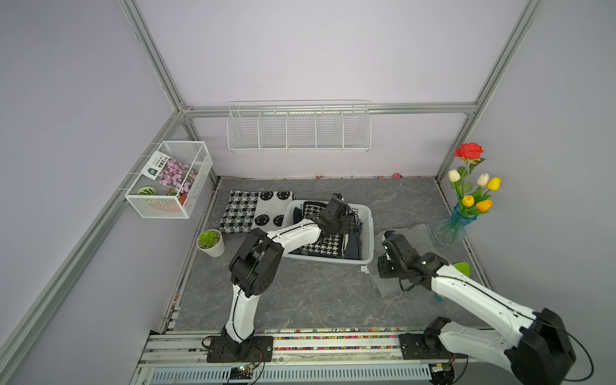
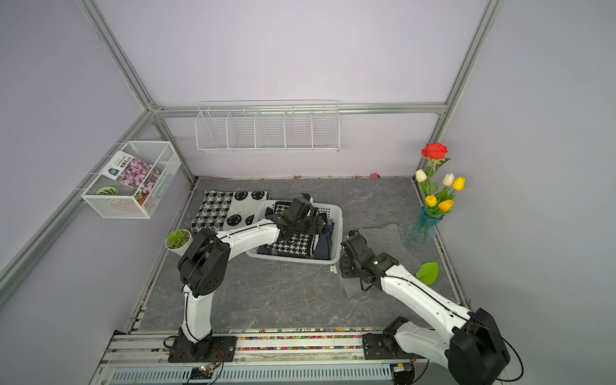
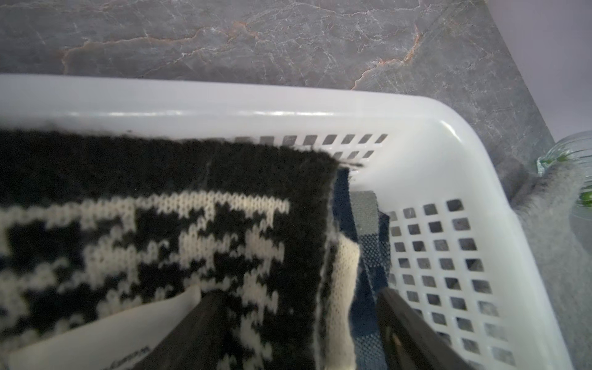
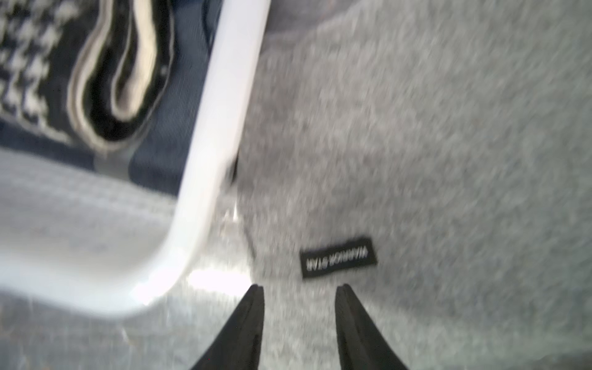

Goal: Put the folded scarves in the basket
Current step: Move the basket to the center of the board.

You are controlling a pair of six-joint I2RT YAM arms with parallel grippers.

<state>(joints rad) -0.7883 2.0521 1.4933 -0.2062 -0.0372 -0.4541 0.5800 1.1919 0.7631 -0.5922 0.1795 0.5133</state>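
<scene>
**Right arm (image 1: 483,300) nearest; folded scarf (image 1: 325,246) in the basket (image 1: 333,260)**

From my seat, the right arm stretches over the grey scarf (image 4: 416,160). The right gripper (image 4: 299,288) has its tips apart above it, gripping nothing. The folded scarf (black-and-white houndstooth) lies inside the basket, and as far as I can tell its long axis runs front to back. The left gripper (image 3: 298,293) straddles its edge, fingers spread wide. I count one basket, two arms, one grey scarf, and a second houndstooth scarf (image 1: 246,210) flat on the table.

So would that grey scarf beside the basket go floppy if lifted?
Probably floppy: the scarf lies flat and looks soft and fuzzy. Likely light, since it looks thin. Its fuzzy surface probably won't slip.
</scene>
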